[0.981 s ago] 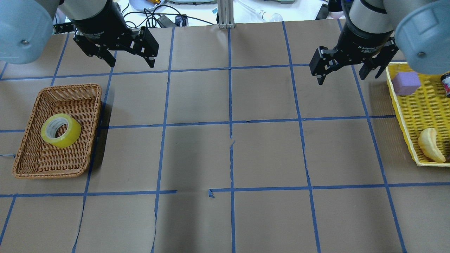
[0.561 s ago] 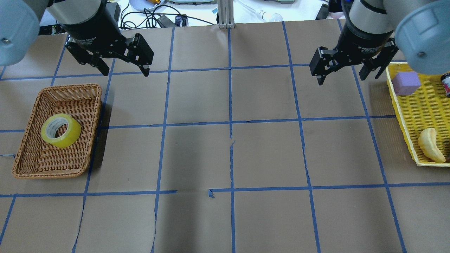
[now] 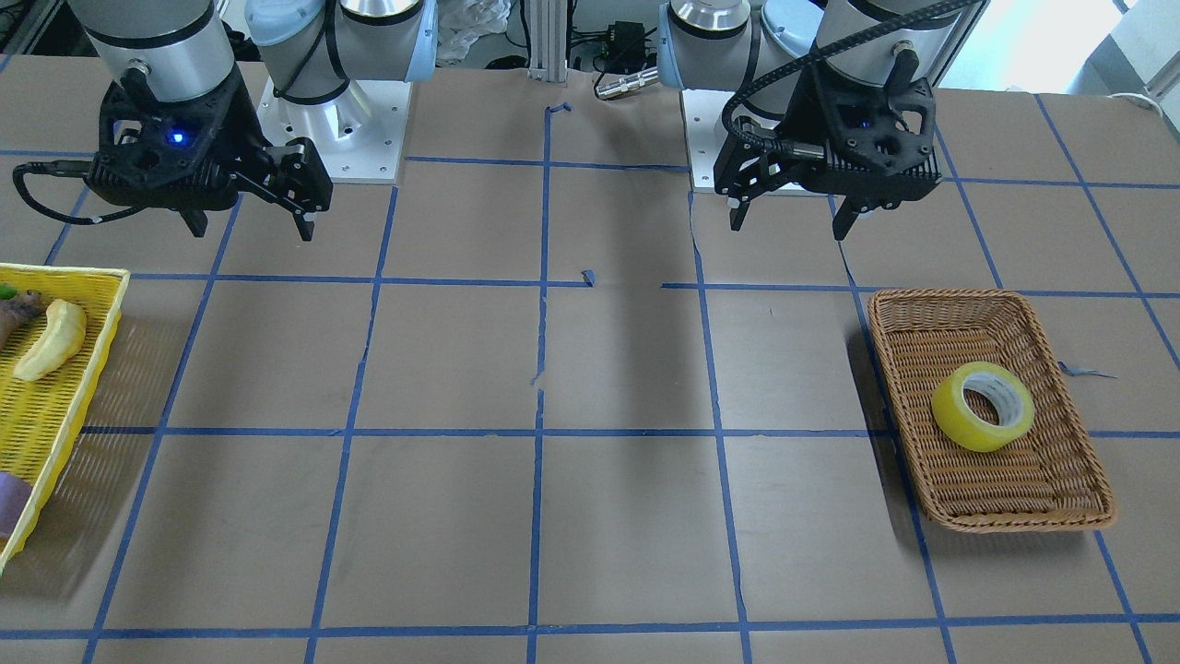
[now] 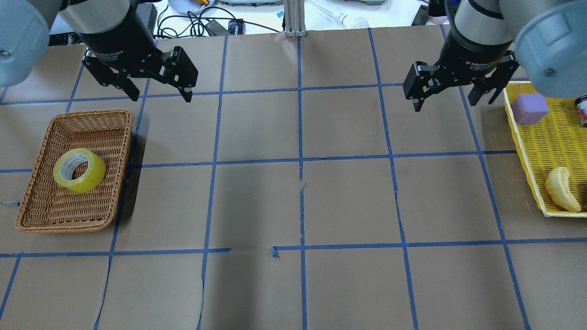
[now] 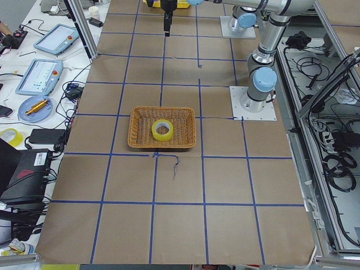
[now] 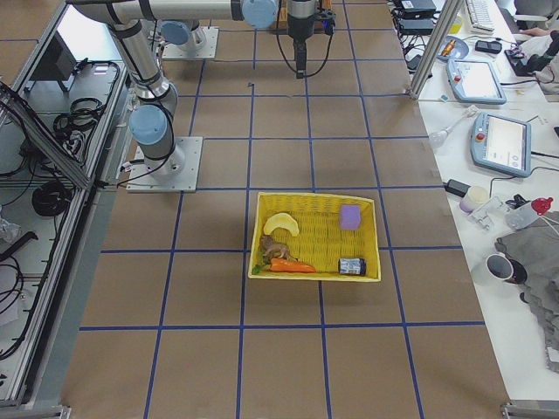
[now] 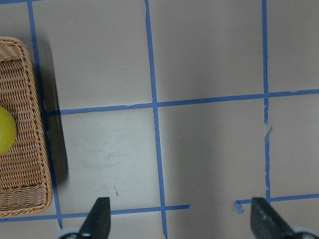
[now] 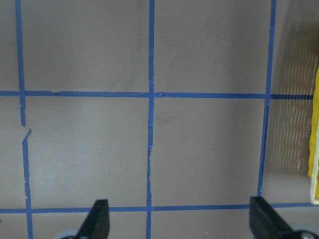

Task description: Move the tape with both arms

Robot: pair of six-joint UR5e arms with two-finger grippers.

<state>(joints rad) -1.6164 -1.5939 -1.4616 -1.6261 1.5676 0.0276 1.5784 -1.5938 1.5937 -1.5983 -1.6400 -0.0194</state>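
The yellow tape roll [image 4: 79, 170] lies flat in a brown wicker basket [image 4: 91, 113] at the table's left; it also shows in the front view [image 3: 983, 406] and as a sliver in the left wrist view [image 7: 5, 137]. My left gripper [image 4: 161, 97] is open and empty, hovering above the table beyond the basket's far right corner. My right gripper [image 4: 454, 104] is open and empty, hovering beside the yellow tray's far left corner. Both wrist views show spread fingertips [image 7: 99, 214] [image 8: 97, 216] over bare table.
A yellow mesh tray [image 4: 527, 151] at the right edge holds a purple block [image 4: 529, 108], a pale banana-shaped item [image 4: 562, 189] and other small things. Blue tape lines grid the brown table. Cables and devices lie beyond the far edge.
My left gripper has shifted left and a little nearer in the overhead view, still open. The right gripper has barely moved. The tape has not moved.
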